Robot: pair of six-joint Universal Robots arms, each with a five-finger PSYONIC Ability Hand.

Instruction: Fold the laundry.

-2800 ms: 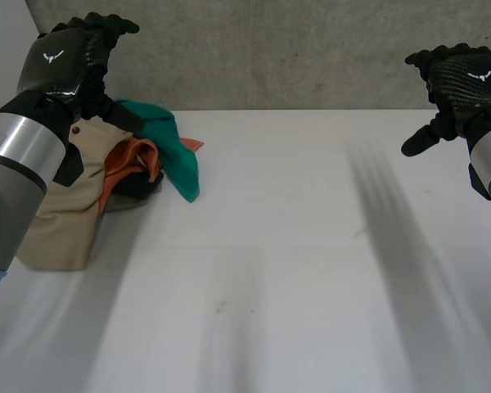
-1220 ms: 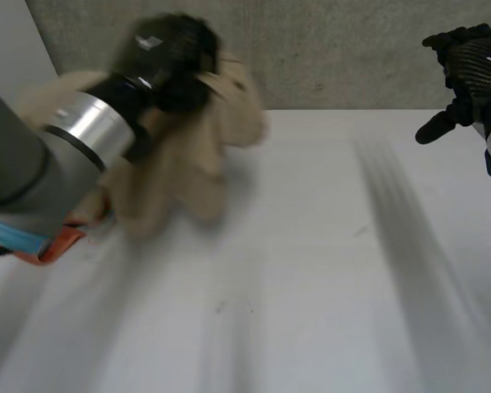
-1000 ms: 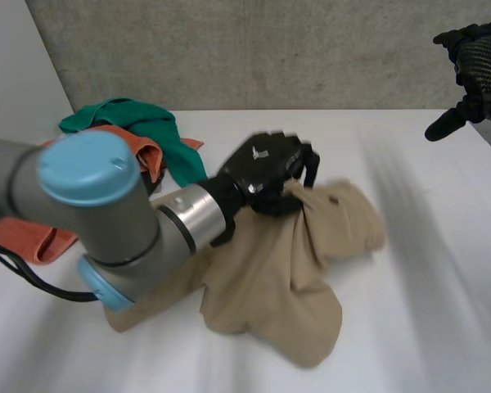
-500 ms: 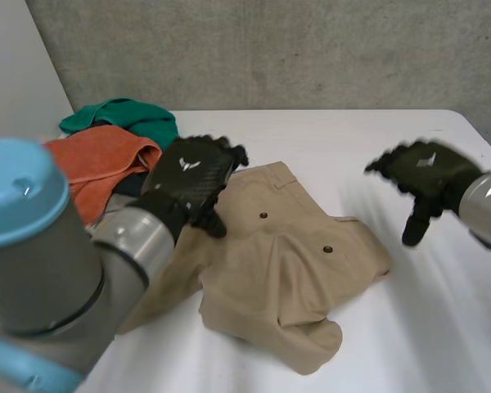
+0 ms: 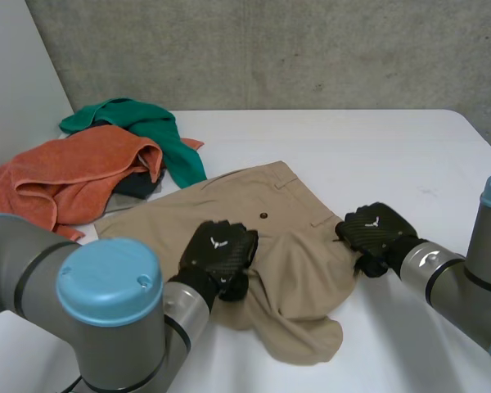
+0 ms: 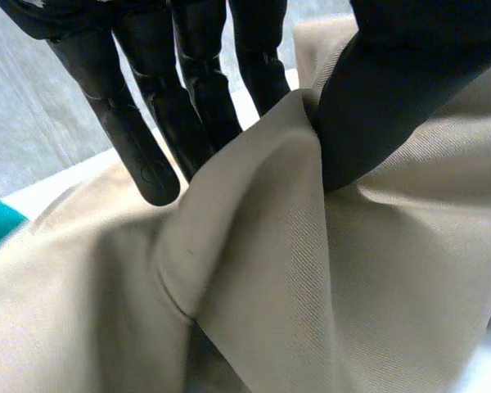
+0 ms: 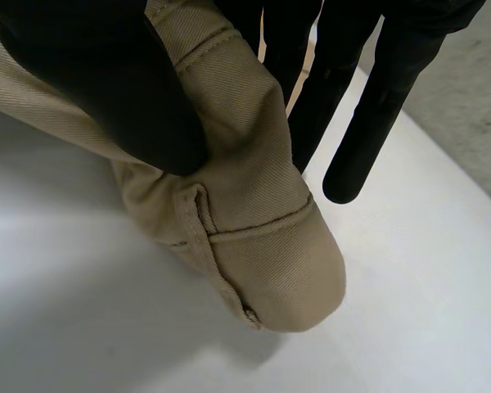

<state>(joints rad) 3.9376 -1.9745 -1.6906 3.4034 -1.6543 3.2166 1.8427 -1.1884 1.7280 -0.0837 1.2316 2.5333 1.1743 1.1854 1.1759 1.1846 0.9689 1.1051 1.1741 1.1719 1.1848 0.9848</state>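
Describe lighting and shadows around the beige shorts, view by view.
Head view: even light, no glare on the table, faint shadow beneath the hem of the shorts. Left wrist view: dark hollow beneath the ridge the left hand pinches. Right wrist view: grey table shadow under the corner the right hand pinches.

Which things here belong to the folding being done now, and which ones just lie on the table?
In use: beige shorts; left hand, pinching a fold near their middle; right hand, pinching their edge.
Lying about: orange towel, green cloth and dark cloth, piled beside the shorts.
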